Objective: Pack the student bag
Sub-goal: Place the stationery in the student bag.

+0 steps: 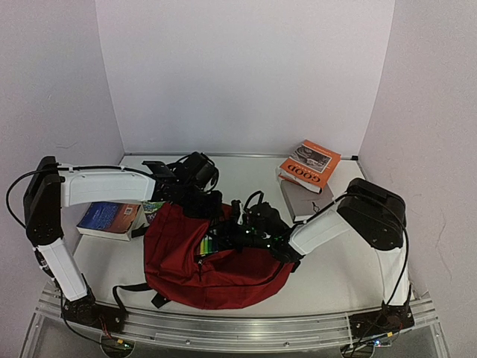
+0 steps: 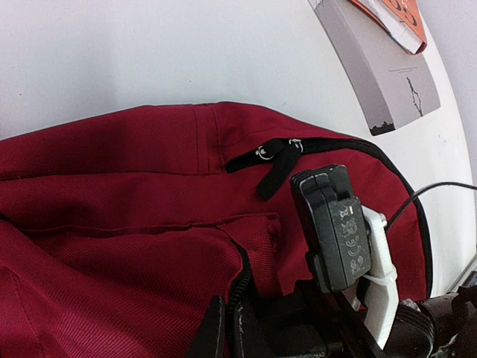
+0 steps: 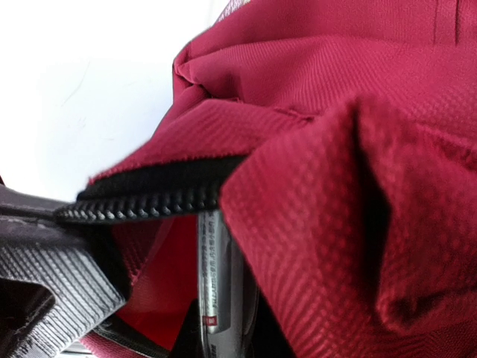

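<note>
- Top external: the student bag (image 1: 216, 272) is held open, its 12 o'clock rim seemingly clamped in the left pincer (image 1: 192, 198).
- Whether the right pincer (image 1: 250, 224) is apart or together cannot be told.

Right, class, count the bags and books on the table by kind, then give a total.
Bags: 1, the student bag
Books: 3, the blue book, the orange book, the grey book
Total: 4
</note>
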{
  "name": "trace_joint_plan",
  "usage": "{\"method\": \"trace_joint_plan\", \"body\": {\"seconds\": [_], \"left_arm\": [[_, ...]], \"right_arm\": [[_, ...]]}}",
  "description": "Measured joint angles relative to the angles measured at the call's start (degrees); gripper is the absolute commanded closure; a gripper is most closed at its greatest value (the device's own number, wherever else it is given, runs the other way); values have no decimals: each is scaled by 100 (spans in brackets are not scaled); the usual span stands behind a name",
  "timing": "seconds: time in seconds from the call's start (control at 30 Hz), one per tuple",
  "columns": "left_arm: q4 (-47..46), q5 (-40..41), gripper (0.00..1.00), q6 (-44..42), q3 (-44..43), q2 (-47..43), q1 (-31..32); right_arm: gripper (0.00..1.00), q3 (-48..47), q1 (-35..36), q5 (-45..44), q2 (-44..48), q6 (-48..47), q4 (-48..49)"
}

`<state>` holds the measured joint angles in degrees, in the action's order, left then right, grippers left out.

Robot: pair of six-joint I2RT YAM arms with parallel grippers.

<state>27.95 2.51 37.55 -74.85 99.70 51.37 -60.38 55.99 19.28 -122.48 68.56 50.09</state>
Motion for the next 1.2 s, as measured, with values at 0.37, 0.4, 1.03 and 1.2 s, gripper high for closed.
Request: {"method": "trace_joint_plan", "body": {"seconds": [0.37,0.4,1.03,1.2], "left_arm": [[-10,205,100,8,40,-238,-39],[-22,201,100,1,78,-280,-60],[-247,-255,100,154,408,-299,-384],[-252,-287,100,154,413,-310,-442]], "right_arm": [[100,18,75,-578,249,-761,-430],[100,12,77,-573,249,-784,-427],[37,16,127,-1037,497,-853,-1027],[44,64,127,-1252,925,-1028,-1789]]}}
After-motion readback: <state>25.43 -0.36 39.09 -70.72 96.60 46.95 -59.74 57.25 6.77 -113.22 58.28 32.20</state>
